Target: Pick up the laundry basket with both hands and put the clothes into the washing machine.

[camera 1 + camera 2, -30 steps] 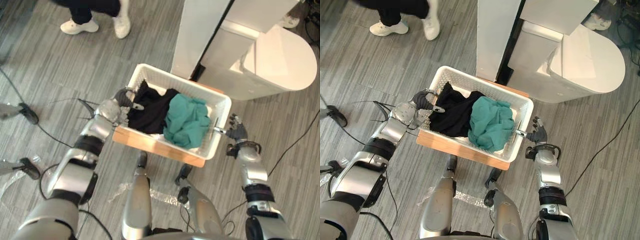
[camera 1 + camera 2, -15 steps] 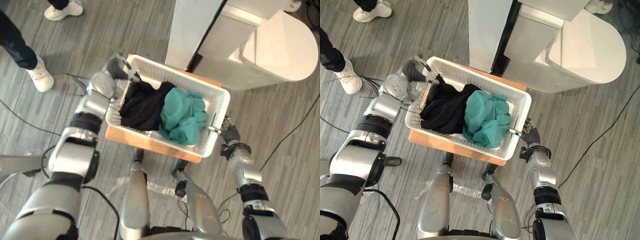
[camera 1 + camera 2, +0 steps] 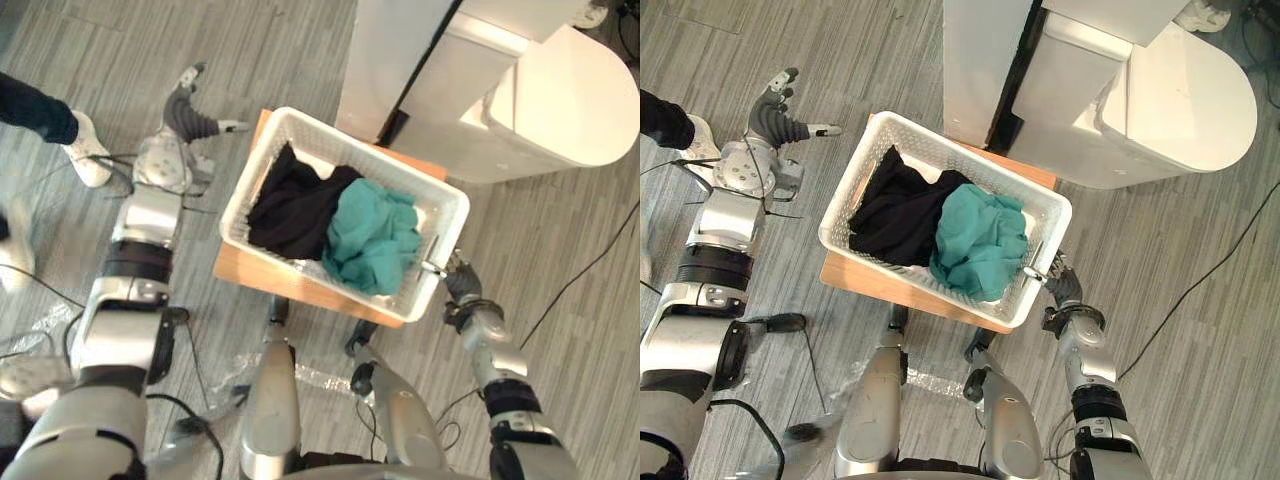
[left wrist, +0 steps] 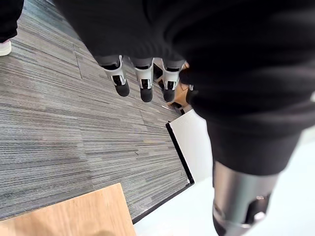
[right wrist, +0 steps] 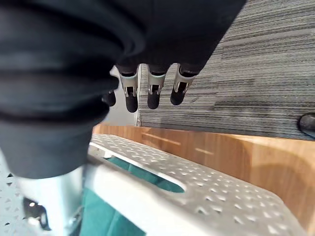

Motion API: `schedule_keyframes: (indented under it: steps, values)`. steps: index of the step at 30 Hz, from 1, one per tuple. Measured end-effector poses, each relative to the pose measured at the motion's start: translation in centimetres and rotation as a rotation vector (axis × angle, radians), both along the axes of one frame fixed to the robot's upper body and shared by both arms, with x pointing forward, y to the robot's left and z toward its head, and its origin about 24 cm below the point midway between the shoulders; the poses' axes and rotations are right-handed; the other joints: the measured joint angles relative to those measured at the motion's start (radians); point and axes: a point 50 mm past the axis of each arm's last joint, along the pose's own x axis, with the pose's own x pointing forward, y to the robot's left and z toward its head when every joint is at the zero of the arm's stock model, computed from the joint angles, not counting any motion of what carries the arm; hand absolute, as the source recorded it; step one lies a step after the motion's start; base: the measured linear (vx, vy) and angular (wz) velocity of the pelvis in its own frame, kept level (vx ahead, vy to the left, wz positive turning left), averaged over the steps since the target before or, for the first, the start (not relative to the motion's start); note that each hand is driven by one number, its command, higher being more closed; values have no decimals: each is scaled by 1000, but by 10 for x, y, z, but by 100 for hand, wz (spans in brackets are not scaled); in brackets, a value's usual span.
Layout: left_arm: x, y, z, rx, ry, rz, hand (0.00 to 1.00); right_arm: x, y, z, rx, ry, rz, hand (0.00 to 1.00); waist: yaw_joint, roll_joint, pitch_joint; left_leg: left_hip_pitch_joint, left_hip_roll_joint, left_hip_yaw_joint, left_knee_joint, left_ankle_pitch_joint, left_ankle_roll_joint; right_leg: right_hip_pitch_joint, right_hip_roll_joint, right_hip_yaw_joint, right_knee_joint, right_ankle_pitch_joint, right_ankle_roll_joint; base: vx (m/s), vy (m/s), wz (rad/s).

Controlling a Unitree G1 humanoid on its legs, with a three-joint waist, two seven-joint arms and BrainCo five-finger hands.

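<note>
Now, left hand (image 3: 185,112), left eye view: fingers spread wide, holding nothing, well apart from the basket's left end, over the grey striped floor (image 3: 290,50).
Right hand (image 3: 461,287), same view: just beside the basket's right end, by the handle slot; contact cannot be told from here.
Basket (image 3: 243,190): white perforated plastic, rectangular, sitting on a wooden board (image 3: 255,268).
Clothes: a black garment (image 3: 295,205) in the basket's left half and a crumpled teal garment (image 3: 375,235) in its right half, the two touching.
Washing machine (image 3: 520,100): white, with a rounded front, just beyond the basket's far side.
Person: a dark trouser leg and a white shoe (image 3: 88,160) on the floor, further from the basket than the left hand.
Right eye view: same layout, with the left hand splayed away from the basket and the right hand tucked at its right end.
Left wrist view: fingers (image 4: 143,83) straight in a row, nothing between them, over the floor; a corner of the board shows below.
Right wrist view: fingers (image 5: 152,93) straight, reaching past the basket's rim and not curled round it; teal cloth shows through the handle slot, with the board beyond.
</note>
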Motion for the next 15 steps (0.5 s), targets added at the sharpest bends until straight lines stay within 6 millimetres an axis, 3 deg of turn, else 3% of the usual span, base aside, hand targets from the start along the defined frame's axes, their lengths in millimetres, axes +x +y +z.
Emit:
schedule_keyframes:
  steps: [9, 15]
  values:
    - [4, -5, -31, 209, 215, -84, 0, -2, -4, 2, -12, 0, 10, 0, 4, 0, 0, -19, 8, 12, 24, -6, 6, -10, 6, 10, -5, 10, -2, -14, 33, -4]
    - [5, -16, -48, 319, 303, -155, 0, 0, -7, 12, -42, -36, 20, 0, -1, -1, -1, -64, 25, 47, 98, -44, 18, -29, 11, 29, -4, 20, 11, 4, 50, -11]
